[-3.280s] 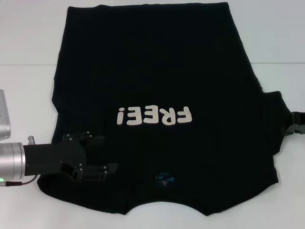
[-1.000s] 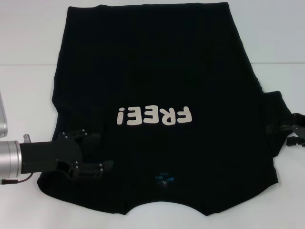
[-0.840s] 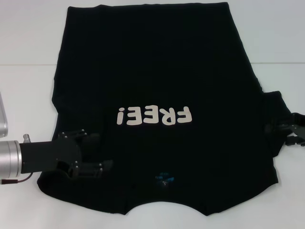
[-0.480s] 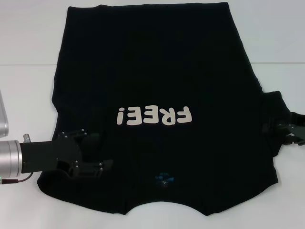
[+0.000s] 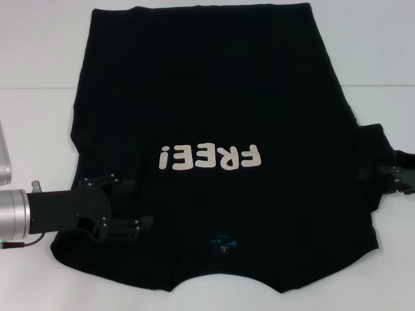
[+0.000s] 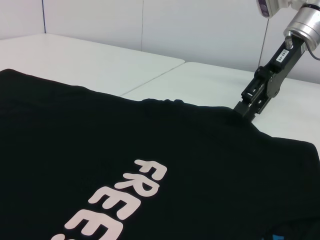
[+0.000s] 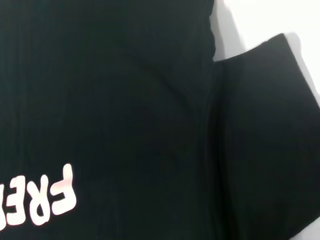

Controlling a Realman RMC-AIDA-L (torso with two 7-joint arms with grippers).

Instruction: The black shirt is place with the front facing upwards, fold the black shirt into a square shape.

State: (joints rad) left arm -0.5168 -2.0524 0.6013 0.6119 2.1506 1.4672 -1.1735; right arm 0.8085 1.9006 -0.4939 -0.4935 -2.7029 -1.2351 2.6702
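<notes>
The black shirt (image 5: 214, 110) lies flat on the white table (image 5: 39, 123), print up. The left gripper (image 5: 133, 210), fingers apart, hovers above its near shoulder. The right gripper (image 5: 382, 173) meets the opposite sleeve; I cannot tell its grip.

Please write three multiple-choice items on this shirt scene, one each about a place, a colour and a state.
1. Where is the left hand?
A. over the black shirt's near left part
B. by the far hem
C. off the table

2. What colour is the FREE! lettering?
A. blue
B. white
C. red

3. How does the shirt lie?
A. folded into a square
B. rolled up
C. spread flat, print up

Answers: 1 A, the head view shows it over the cloth on the near left; 2 B, the letters are white on black; 3 C, the body lies open. The right hand touches the right sleeve.
</notes>
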